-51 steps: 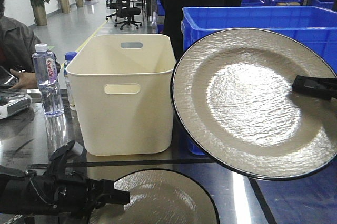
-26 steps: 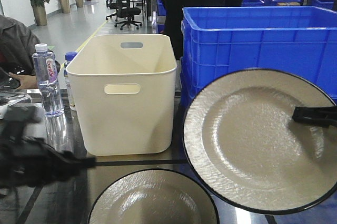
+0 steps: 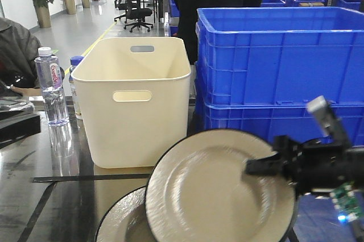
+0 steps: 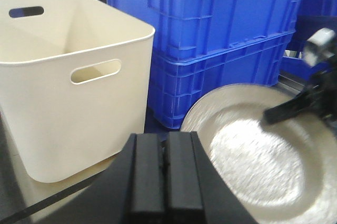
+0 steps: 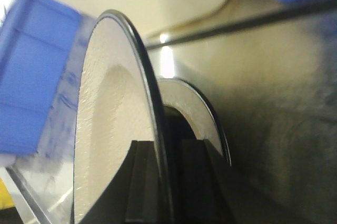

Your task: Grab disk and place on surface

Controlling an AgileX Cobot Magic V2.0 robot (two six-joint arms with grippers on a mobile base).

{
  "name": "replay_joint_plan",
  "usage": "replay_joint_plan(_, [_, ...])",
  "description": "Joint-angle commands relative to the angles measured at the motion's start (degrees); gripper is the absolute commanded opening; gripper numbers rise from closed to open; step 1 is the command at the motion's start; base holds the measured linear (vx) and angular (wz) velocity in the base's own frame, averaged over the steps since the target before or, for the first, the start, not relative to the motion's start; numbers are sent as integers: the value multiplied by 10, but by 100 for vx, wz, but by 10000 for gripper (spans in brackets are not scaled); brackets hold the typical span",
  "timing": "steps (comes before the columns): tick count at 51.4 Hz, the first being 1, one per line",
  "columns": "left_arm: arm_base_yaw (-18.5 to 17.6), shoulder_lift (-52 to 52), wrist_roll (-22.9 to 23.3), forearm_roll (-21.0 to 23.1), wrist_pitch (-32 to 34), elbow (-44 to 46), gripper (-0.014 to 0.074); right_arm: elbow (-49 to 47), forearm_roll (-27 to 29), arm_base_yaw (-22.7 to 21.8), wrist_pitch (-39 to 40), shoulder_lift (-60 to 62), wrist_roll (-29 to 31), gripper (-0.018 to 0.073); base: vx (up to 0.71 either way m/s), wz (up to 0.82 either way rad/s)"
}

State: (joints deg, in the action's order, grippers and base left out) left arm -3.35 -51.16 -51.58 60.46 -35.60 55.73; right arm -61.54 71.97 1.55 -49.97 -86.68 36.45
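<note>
The disk (image 3: 216, 191) is a textured silvery plate with a black rim. My right gripper (image 3: 264, 165) is shut on its right edge and holds it tilted, low over the surface (image 3: 62, 196). In the right wrist view the disk's rim (image 5: 121, 129) runs between the fingers of the right gripper (image 5: 163, 182). A second disk (image 3: 122, 222) lies flat on the surface, partly behind the held one. My left gripper (image 4: 166, 171) is shut with nothing in it, and it points at the held disk (image 4: 253, 155). Its tip shows at the left edge of the front view.
A cream bin (image 3: 133, 100) stands behind the disks, with stacked blue crates (image 3: 278, 66) to its right. A water bottle (image 3: 51, 86) stands at the left, near a seated person (image 3: 14, 49). A black tape line (image 3: 85, 178) crosses the surface.
My right gripper has brought the disk down and to the left, from high at the right to low over the second disk. The left arm has risen, and its tip still shows at the left edge of the front view.
</note>
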Motion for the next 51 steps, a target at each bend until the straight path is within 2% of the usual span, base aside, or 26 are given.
replay_joint_plan(1, [1, 9, 33, -4, 16, 19, -8, -18, 63, 39, 17, -12, -3, 2, 0, 0])
replay_joint_plan(7, [1, 9, 57, -31, 5, 19, -8, -18, 64, 70, 37, -38, 10, 34, 0, 0])
replay_joint_plan(13, [1, 9, 63, -42, 4, 19, -8, -18, 61, 80, 35, -47, 51, 121, 0, 0])
replay_joint_plan(23, [1, 8, 63, -47, 4, 19, -8, -18, 48, 79, 44, -46, 145, 392, 0, 0])
replay_joint_plan(32, [1, 7, 66, -67, 3, 19, -8, -19, 27, 79, 105, -36, 256, 554, 0, 0])
replay_joint_plan(39, [1, 7, 97, -117, -4, 19, -8, -19, 17, 79, 171, -12, 337, 571, 0, 0])
replay_joint_plan(43, [1, 7, 129, -161, -8, 19, -8, -19, 4, 78, 221, 8, 368, 561, 0, 0])
replay_joint_plan(47, [1, 7, 169, -230, -17, 19, -8, -19, -25, 78, 266, 34, 363, 529, 0, 0])
replay_joint_plan(51, [1, 6, 221, -303, -27, 19, -8, -18, -74, 78, 297, 66, 325, 456, 0, 0])
